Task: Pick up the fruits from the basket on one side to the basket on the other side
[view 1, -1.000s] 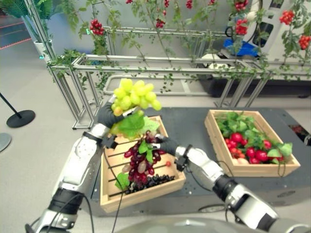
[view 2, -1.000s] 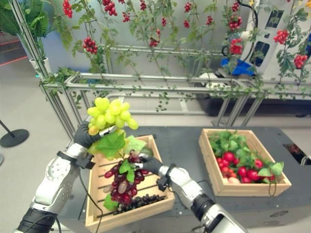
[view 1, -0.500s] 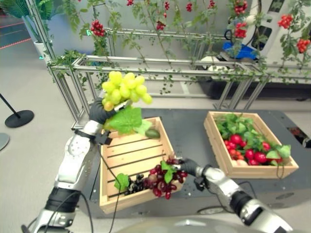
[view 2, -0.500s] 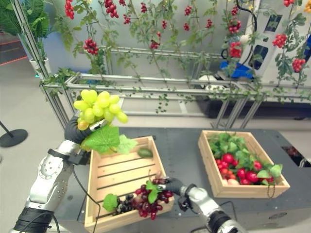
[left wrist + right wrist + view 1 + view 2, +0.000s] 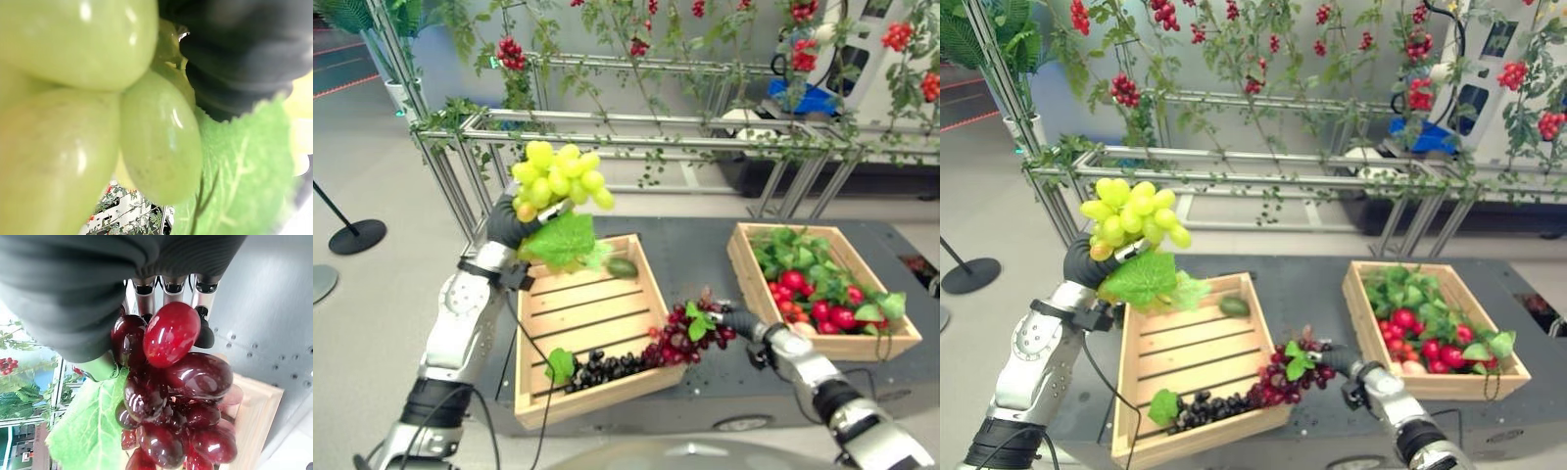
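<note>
The right hand (image 5: 740,322), clenched on the red grape bunch (image 5: 690,335), has swung it partly over the left crate (image 5: 548,401)'s right rim toward the tomato crate (image 5: 891,345), while the left hand (image 5: 505,225) holds the green grapes (image 5: 558,178) above the left crate's far-left corner.

The left arm comes up from the lower left, silver-grey shells bent at the elbow, forearm rising steeply so that the left hand (image 5: 507,223) sits high, above the back left corner of the near crate. Its dark ribbed cover faces me and its fingers are curled round the stem of a bunch of pale green plastic grapes with a broad green leaf (image 5: 560,179), held upright. The right arm reaches in from the lower right, stretched low and nearly straight, wrist level. The right hand (image 5: 1337,361) is closed on a cluster of dark red glossy grapes with small green leaves (image 5: 692,334), silver fingers (image 5: 168,285) hooked over its top
</note>
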`<state>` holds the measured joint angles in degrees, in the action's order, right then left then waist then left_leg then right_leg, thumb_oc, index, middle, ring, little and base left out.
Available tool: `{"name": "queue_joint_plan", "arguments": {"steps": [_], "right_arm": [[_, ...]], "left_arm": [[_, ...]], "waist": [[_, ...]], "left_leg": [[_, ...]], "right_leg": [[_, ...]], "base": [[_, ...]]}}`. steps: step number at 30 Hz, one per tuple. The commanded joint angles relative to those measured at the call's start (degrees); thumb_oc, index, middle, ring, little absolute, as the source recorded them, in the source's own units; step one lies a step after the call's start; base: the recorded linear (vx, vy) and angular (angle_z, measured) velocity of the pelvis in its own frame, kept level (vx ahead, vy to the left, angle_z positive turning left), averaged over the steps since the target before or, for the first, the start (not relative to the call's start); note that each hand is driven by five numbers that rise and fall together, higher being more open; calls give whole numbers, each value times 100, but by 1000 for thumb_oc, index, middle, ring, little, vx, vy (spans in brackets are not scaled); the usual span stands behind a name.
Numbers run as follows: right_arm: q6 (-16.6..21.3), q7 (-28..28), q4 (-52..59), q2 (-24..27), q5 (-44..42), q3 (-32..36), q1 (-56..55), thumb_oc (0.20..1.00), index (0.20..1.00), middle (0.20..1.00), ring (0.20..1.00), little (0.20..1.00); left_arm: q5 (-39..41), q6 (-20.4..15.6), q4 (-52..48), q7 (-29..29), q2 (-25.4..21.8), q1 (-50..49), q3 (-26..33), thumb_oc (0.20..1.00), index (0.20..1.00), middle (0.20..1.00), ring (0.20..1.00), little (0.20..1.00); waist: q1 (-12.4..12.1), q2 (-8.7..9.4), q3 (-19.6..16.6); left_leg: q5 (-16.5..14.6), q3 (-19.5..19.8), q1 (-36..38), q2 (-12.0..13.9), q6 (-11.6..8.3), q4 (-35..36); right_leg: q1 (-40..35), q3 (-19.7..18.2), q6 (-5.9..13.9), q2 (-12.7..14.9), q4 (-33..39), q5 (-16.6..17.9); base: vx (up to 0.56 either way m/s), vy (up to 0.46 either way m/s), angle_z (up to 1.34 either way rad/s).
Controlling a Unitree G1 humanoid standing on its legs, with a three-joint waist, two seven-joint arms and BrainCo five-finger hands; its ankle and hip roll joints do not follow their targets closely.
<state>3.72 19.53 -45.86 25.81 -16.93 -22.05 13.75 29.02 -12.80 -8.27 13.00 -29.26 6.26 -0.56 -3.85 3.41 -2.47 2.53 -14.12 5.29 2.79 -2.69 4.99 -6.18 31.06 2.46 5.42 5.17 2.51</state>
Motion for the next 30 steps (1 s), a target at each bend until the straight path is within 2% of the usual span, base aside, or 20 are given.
{"name": "queue_joint_plan", "arguments": {"steps": [1,6,11,19,30], "right_arm": [[409,-21,92,140,-237,268,488,200,200,200,200,200],[430,-105,172,14,-494,287,764,200,200,200,200,200],[450,-189,256,25,-417,-15,1430,200,200,200,200,200],[462,-554,-457,-124,-247,-500,2706,200,200,200,200,200],[461,-721,-697,-437,28,-770,3136,200,200,200,200,200]], "left_arm": [[312,-383,-308,50,-169,311,111,200,200,200,200,200],[346,-375,-277,55,-134,297,50,200,200,200,200,200],[420,-347,-333,109,-153,265,-57,200,200,200,200,200],[663,-285,-521,226,-247,311,-390,200,200,200,200,200],[628,-291,-542,139,-179,512,-636,200,200,200,200,200]], "waist": [[-32,151,-324],[-47,140,-313],[-98,142,-286],[-290,182,-136],[-467,283,-18]], "left_leg": [[-352,-158,-100,22,-104,-304],[-361,-160,-95,26,-96,-306],[-380,-177,-91,23,-87,-331],[-346,-175,-175,15,-100,-346],[-285,-52,-260,34,-119,-299]], "right_leg": [[-59,66,505,393,-145,-105],[-34,34,498,387,-162,-111],[-33,18,487,393,-147,-107],[29,41,478,407,-126,-79],[56,93,429,318,-91,-132]], "base": [[0,0,0],[0,0,0],[9,-6,-3],[11,-7,-3],[23,-16,7]]}}
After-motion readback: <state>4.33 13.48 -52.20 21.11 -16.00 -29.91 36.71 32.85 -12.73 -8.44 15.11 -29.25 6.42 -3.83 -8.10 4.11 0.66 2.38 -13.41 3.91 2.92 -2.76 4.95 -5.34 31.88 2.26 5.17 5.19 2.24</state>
